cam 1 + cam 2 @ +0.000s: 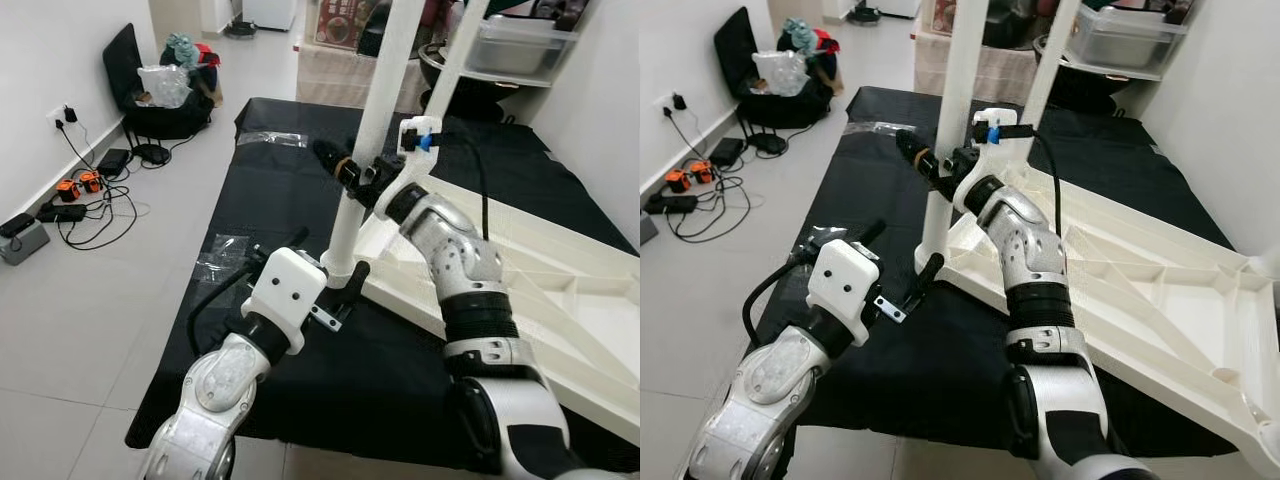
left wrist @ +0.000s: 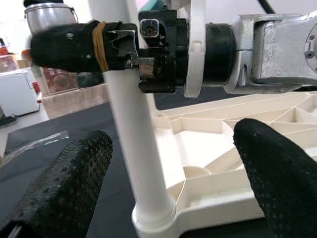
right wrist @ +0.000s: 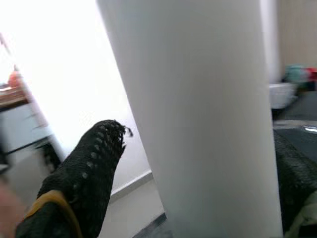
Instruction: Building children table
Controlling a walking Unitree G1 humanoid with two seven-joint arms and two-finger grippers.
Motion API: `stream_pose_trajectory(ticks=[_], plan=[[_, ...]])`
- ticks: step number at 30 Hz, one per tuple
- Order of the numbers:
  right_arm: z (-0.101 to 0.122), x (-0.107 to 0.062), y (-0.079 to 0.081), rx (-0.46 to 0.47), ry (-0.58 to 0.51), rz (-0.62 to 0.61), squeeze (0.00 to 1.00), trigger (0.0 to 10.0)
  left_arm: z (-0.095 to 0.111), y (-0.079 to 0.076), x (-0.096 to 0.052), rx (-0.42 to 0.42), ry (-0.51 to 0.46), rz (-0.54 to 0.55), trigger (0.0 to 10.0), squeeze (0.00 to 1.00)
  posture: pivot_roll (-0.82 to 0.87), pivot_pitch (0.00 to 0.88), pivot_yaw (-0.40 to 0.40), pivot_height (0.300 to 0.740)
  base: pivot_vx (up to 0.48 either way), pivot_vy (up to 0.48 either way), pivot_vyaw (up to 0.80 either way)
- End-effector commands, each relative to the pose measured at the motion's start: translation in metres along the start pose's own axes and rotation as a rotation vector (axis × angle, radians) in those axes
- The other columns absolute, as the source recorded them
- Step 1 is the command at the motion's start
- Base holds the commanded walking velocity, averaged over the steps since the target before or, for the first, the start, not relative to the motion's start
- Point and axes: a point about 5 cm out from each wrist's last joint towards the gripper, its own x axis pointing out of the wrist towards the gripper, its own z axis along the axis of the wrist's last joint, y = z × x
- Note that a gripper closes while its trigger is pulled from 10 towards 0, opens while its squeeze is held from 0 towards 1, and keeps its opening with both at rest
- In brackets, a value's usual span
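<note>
The white children's table top [image 1: 560, 290] lies upside down on a black mat [image 1: 260, 200]. A white leg [image 1: 372, 120] stands upright in the socket at its near left corner. My right gripper [image 1: 345, 170] is open around this leg at about mid height, and in the right wrist view the leg [image 3: 198, 114] sits between the black fingers [image 3: 84, 163]. My left gripper [image 1: 325, 258] is open low down by the leg's base. Its two fingertips [image 2: 64, 183] stand either side of the leg [image 2: 143, 163] without touching it. A second leg [image 1: 455, 60] stands at a farther corner.
Clear plastic bags [image 1: 270, 138] lie on the mat. On the floor to the left are cables and a power strip [image 1: 80, 200], and a black chair with bags [image 1: 160, 90]. A shelf with a container [image 1: 515, 45] stands behind, and a white wall [image 1: 600, 100] to the right.
</note>
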Motion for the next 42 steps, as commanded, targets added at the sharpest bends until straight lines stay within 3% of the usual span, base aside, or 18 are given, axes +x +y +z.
stream_pose_trajectory(ticks=[1,6,12,18,19,25,28,29,30,31,32,33,34,35,37,38,39,42], plan=[[-0.006,0.009,0.008,0.016,0.024,0.113,0.00,10.0,-0.001,-0.001,0.001,-0.005,0.000,0.003,10.0,0.00,0.08,0.061,-0.115,0.740,0.000,0.000,0.00],[-0.008,0.018,0.005,0.025,0.034,0.119,0.00,10.0,-0.001,0.000,0.000,-0.005,0.001,0.008,10.0,0.00,0.08,0.066,-0.118,0.740,0.000,0.000,0.00],[-0.009,0.028,0.012,0.114,0.022,0.310,0.00,10.0,0.000,-0.001,0.000,-0.010,0.000,0.008,10.0,0.00,0.09,0.071,-0.118,0.740,0.000,0.000,0.00],[-0.011,0.034,0.014,0.088,0.053,0.333,0.00,10.0,0.000,-0.001,0.000,-0.009,0.000,0.008,10.0,0.00,0.10,0.077,-0.121,0.740,0.000,0.000,0.00],[-0.013,0.035,0.014,0.068,0.072,0.326,0.00,0.0,0.000,-0.001,0.000,-0.008,0.001,0.009,10.0,0.00,0.10,0.077,-0.121,0.740,0.000,0.000,0.00],[-0.018,0.035,0.008,-0.002,0.118,0.245,0.00,0.0,0.000,0.000,-0.001,-0.005,0.005,0.011,10.0,0.00,0.10,0.078,-0.122,0.740,0.000,0.000,0.00],[-0.020,0.032,0.000,-0.083,0.135,0.131,0.00,0.0,0.000,-0.001,-0.001,-0.005,0.006,0.010,10.0,0.00,0.09,0.075,-0.121,0.740,0.000,0.000,0.00],[-0.019,0.030,-0.005,-0.124,0.135,0.055,0.00,0.0,-0.001,-0.001,-0.001,-0.006,0.006,0.009,10.0,0.00,0.09,0.071,-0.119,0.740,0.000,0.000,0.00],[-0.017,0.029,-0.014,-0.151,0.139,-0.098,0.00,0.0,0.000,0.000,0.000,-0.006,0.004,0.009,10.0,0.00,0.09,0.069,-0.118,0.740,0.000,0.000,0.00],[-0.017,0.029,-0.014,-0.151,0.139,-0.098,0.00,0.0,0.000,0.000,0.000,-0.006,0.004,0.009,10.0,0.00,0.09,0.069,-0.118,0.740,0.000,0.000,0.00],[-0.014,0.026,-0.024,-0.199,0.142,-0.280,0.00,0.0,-0.001,0.000,0.000,-0.005,0.004,0.009,10.0,0.00,0.09,0.067,-0.117,0.740,0.000,0.000,0.00],[-0.014,0.026,-0.024,-0.199,0.142,-0.280,0.00,0.0,-0.001,0.000,0.000,-0.005,0.004,0.009,10.0,0.00,0.09,0.067,-0.117,0.740,0.000,0.000,0.00],[-0.013,0.017,-0.040,-0.241,0.151,-0.582,0.00,0.0,-0.001,0.000,0.000,-0.004,0.004,0.008,10.0,0.00,0.09,0.065,-0.112,0.740,0.000,0.000,0.00],[-0.013,0.017,-0.040,-0.241,0.151,-0.582,0.00,0.0,-0.001,0.000,0.000,-0.004,0.004,0.008,10.0,0.00,0.09,0.065,-0.112,0.740,0.000,0.000,0.00],[-0.012,0.003,-0.052,-0.258,0.144,-0.852,0.00,0.0,-0.001,-0.001,0.000,-0.007,0.003,0.004,10.0,0.00,0.08,0.064,-0.111,0.740,0.000,0.000,0.00],[-0.012,0.003,-0.052,-0.258,0.144,-0.852,0.00,0.0,-0.001,-0.001,0.000,-0.007,0.003,0.004,10.0,0.00,0.08,0.064,-0.111,0.740,0.000,0.000,0.00],[-0.012,-0.003,-0.055,-0.261,0.134,-0.949,0.00,0.0,-0.002,-0.001,0.000,-0.008,0.003,0.004,10.0,0.00,0.08,0.063,-0.112,0.740,0.000,0.000,0.00],[-0.014,-0.007,-0.052,-0.262,0.113,-1.083,0.00,0.0,-0.002,-0.002,0.001,-0.008,0.002,-0.001,10.0,0.00,0.08,0.059,-0.111,0.740,0.000,0.000,0.00]])
